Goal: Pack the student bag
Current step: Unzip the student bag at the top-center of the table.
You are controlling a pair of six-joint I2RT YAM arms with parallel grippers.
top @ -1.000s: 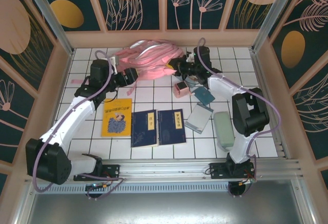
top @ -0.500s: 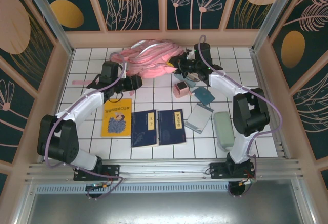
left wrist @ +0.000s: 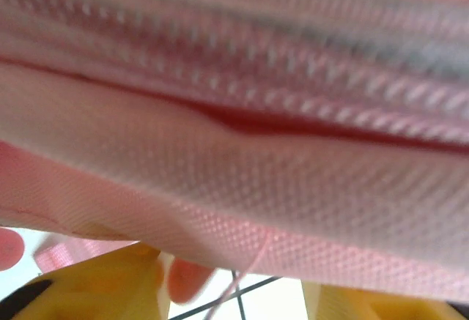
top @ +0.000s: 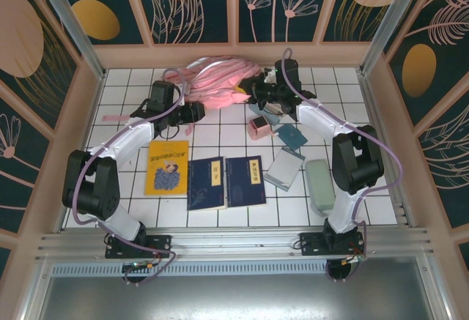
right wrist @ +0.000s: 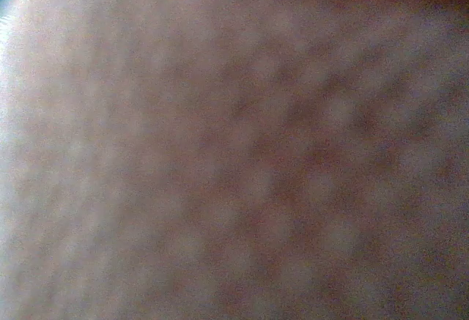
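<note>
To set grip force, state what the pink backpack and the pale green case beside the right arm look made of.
The student bag: woven pink cloth, matte, likely synthetic; the left wrist view shows a fine weave beside the zipper. The green case: smooth, even, with rounded corners; moulded plastic or a soft cover, too small to tell.

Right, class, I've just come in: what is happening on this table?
Two robot arms are working on the pink student bag at the far side of the tiled table. The left gripper is at its near left edge, fabric and zip close before its camera; the right gripper is at its right edge. Whether the right grips it is unclear; the left is still closing. The books and green pouch lie unpacked nearer the arms.
</note>
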